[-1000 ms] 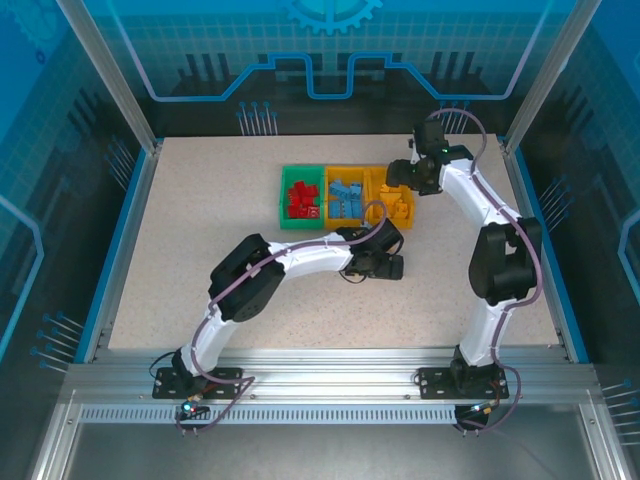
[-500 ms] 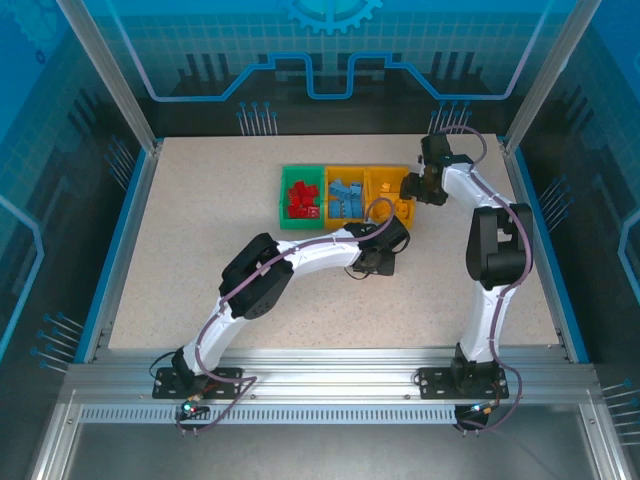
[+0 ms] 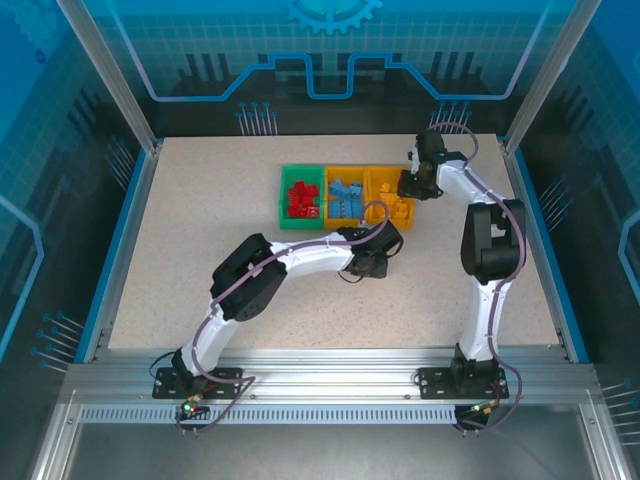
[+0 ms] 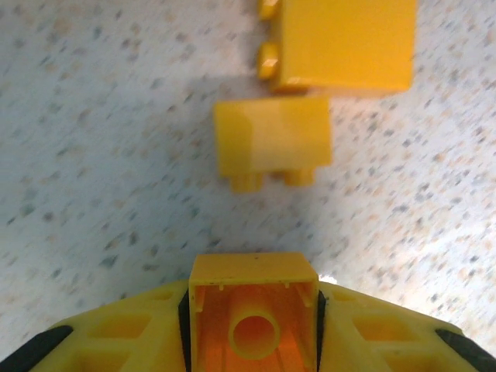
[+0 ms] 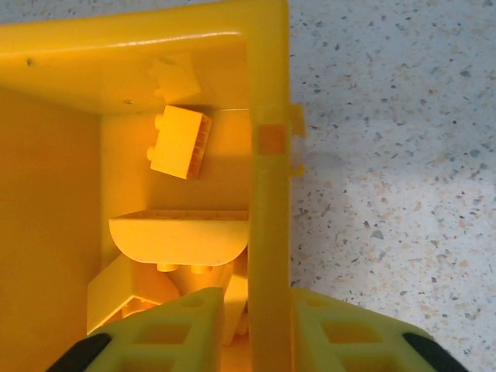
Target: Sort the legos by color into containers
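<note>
Upper centre of the top view, on the table (image 3: 200,250): three joined bins (image 3: 326,167), green with red bricks (image 3: 301,198), middle with blue bricks (image 3: 346,195), right with yellow bricks (image 3: 398,208). At the row's right end, right gripper (image 5: 260,302) with jaws apart, astride the bin wall (image 5: 270,178). Just below the bins, left gripper (image 4: 253,329) clamped on a yellow brick (image 4: 253,287), with two loose bricks (image 4: 273,143) just beyond on the table.
</note>
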